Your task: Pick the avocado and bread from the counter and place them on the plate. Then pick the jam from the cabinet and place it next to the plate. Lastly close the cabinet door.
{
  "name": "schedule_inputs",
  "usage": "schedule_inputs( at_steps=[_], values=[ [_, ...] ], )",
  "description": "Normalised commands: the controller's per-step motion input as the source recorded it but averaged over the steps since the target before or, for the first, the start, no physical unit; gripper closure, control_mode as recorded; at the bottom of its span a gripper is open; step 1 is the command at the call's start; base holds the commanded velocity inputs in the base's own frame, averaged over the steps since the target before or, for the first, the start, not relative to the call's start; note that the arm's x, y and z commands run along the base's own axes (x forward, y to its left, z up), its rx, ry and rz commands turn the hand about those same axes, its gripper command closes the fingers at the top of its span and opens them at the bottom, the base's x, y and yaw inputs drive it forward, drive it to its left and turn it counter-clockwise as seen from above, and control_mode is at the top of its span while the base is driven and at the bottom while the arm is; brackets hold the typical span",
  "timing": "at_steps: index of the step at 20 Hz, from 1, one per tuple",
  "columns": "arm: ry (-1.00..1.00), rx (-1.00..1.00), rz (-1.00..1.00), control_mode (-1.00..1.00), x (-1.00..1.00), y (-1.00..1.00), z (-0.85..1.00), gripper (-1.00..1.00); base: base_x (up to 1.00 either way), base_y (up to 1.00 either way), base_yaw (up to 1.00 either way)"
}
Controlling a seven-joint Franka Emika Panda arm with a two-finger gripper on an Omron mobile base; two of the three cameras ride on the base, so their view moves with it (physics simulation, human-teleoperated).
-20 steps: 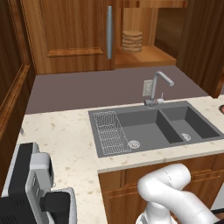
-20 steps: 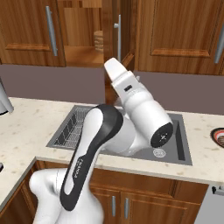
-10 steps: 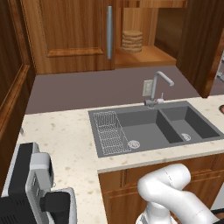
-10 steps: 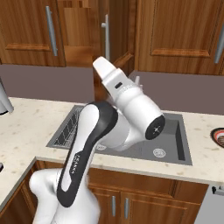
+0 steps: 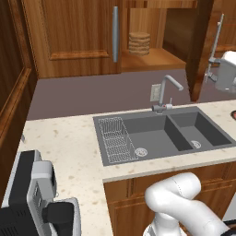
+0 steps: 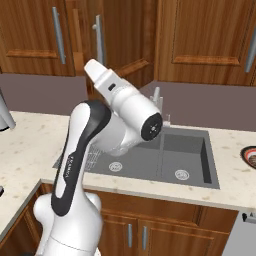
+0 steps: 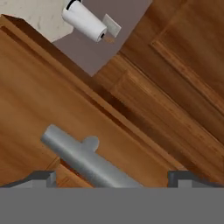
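From the hand camera I see my pincer (image 7: 112,178) spread wide, its two dark tips far apart at the bottom of the view, with the silver bar handle (image 7: 83,159) of the cabinet door (image 7: 52,105) lying between them. I cannot tell whether either tip touches the bar; nothing is pinched. The door's brown wood panel takes up most of that view, and beyond its edge a white paper-towel roll (image 7: 84,20) and a wall outlet (image 7: 111,26) show against the grey-brown wall.

In the left base view the cabinet (image 5: 143,32) stands open, a stack of round tan pieces (image 5: 139,43) on its shelf. The open door (image 5: 201,46) juts toward me at the right, and the white hand sits at its handle. The speckled countertop (image 5: 64,147) carries the grey sink (image 5: 156,133) and its faucet (image 5: 166,92). The plate (image 6: 250,155) peeks in at the right edge of the right base view.

I can read no writing or labels anywhere except the name FRANKA on my arm.
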Motion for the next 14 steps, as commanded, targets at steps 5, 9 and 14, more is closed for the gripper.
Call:
schedule_inputs(
  at_steps=[5, 9, 14],
  values=[
    [0.00, -0.13, 0.00, -1.00, 0.53, 0.35, -0.18, -1.00, 0.00, 0.00, 0.00],
    [0.00, -0.19, 0.00, -1.00, 0.59, 0.21, -0.13, -1.00, 0.00, 0.00, 0.00],
    [0.00, -0.21, -0.01, -1.00, 0.64, 0.13, -0.01, -1.00, 0.00, 0.00, 0.00]
  ],
)
